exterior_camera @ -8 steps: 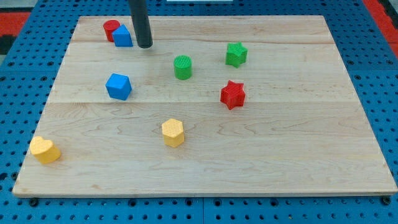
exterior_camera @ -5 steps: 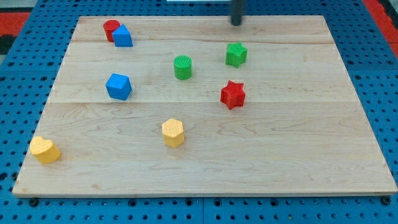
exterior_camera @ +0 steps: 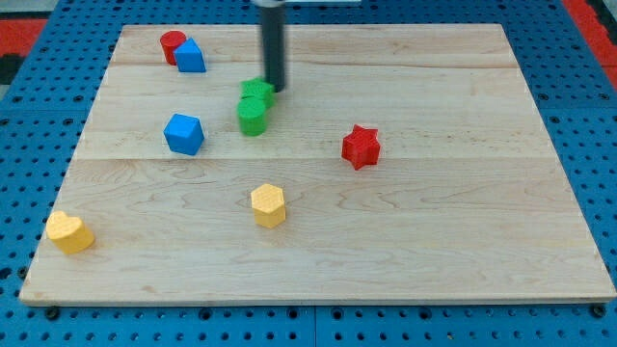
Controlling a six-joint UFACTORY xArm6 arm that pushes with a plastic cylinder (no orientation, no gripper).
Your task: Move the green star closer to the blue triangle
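A pale wooden board (exterior_camera: 434, 241) is laid on blue pegboard. The green star-shaped block (exterior_camera: 256, 93) is seen near the board's upper middle, touching the green cylinder block (exterior_camera: 252, 117) below it. My tip (exterior_camera: 276, 89) is pressed against the star's right side. No fingers are fitted. The blue triangular block (exterior_camera: 191, 56) is found at upper left, beside the red cylinder block (exterior_camera: 173, 43).

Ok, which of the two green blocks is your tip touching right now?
The green star, the upper one. My tip sits against its right edge. The green cylinder lies just below the star, pressed against it, away from my tip.
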